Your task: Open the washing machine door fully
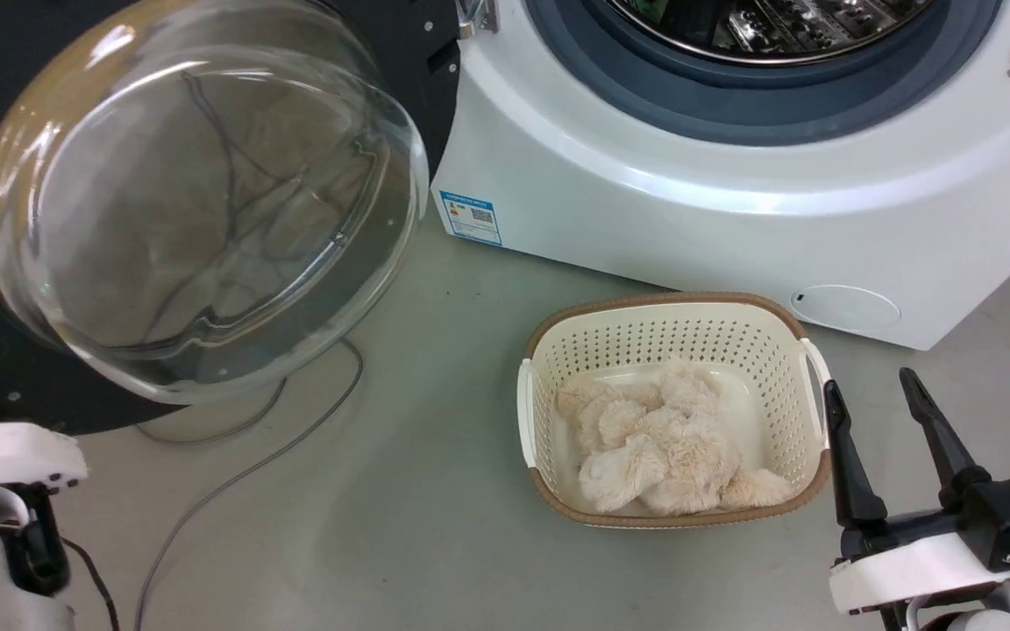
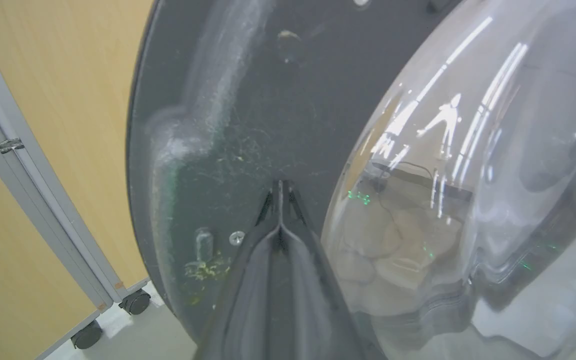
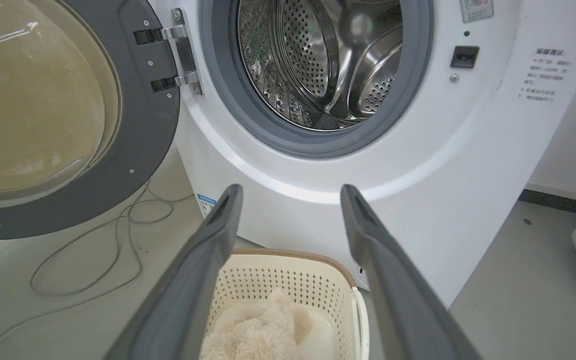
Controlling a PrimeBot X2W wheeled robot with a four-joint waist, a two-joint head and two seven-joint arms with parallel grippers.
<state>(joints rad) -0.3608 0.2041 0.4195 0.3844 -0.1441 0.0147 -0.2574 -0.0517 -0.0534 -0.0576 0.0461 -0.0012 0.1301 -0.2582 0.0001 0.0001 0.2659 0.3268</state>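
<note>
Left gripper: jaws pressed together, tips at the dark inner face of the washing machine door, just beside its glass bowl; contact cannot be confirmed. Door stands wide open, left of the washing machine, drum exposed. Right gripper: jaws spread, holding nothing, just right of the basket containing a plush toy.

light: bright and even, thrown from overhead, shadows kept soft
glare: white streaks are caught on the washing machine door glass
blur: left gripper is smeared soft up close
edges: lines are bent a bit in wrist views
</note>
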